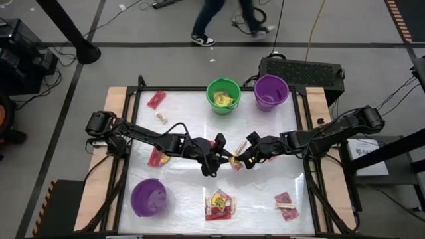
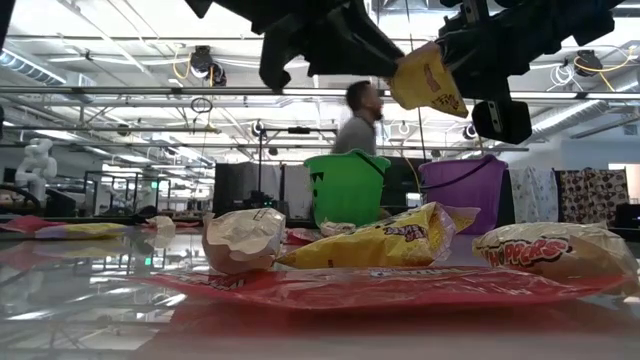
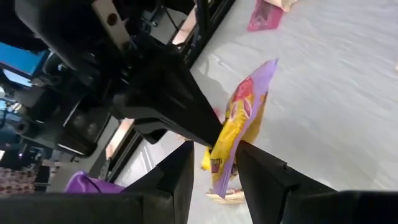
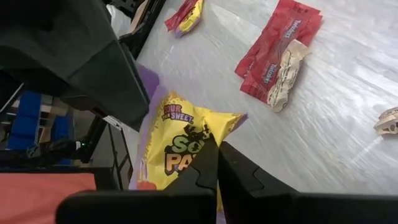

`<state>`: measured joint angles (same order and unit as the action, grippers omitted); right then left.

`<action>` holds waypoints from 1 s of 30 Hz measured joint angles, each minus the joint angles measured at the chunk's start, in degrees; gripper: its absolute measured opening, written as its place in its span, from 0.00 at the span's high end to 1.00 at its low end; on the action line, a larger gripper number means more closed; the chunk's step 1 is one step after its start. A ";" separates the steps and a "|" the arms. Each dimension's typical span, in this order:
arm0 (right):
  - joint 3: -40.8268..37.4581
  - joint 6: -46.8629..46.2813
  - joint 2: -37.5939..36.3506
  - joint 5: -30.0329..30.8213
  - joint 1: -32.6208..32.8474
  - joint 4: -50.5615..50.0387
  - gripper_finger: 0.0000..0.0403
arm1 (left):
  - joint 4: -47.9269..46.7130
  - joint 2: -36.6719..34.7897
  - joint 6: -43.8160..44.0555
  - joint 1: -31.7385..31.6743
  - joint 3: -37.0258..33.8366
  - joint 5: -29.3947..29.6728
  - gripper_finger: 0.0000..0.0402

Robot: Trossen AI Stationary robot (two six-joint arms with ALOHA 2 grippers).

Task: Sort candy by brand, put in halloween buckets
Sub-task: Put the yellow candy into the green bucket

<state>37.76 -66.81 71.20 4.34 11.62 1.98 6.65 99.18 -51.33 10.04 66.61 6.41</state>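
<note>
From above: left gripper (image 1: 214, 158) and right gripper (image 1: 243, 159) meeting mid-table over a yellow packet (image 1: 234, 159), green bucket (image 1: 222, 95) at the far edge. Left wrist view: fingers (image 3: 264, 174) slightly parted around the packet (image 3: 233, 134). Right wrist view: fingers (image 4: 205, 168) pinched closed on the packet (image 4: 186, 146).

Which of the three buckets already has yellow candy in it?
The green bucket at the far edge: yellow packets lie inside it, unlike both purple ones.

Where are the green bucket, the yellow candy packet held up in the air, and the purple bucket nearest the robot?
green bucket (image 1: 223, 85): high view, on its rim.
yellow candy packet (image 4: 186, 146): right wrist view, on its printed front.
purple bucket (image 1: 135, 199): high view, on its rim.
</note>
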 joint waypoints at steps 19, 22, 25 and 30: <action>0.02 6.04 0.00 3.05 0.00 0.00 0.99 | -1.77 0.00 6.62 -0.29 0.00 0.05 0.99; 0.02 8.62 -0.02 4.98 0.00 -0.04 0.96 | -1.51 0.00 5.87 -0.46 0.00 0.74 0.99; 0.02 10.72 0.00 7.67 0.00 -0.07 0.90 | -1.72 0.00 5.80 -1.00 0.35 1.37 0.99; 0.02 14.18 -0.02 9.43 -0.41 -0.15 0.75 | -1.59 -0.33 5.47 -3.26 1.88 6.06 1.00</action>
<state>37.78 -52.62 71.18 13.77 11.21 1.83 5.06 98.85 -45.86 6.79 68.49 12.47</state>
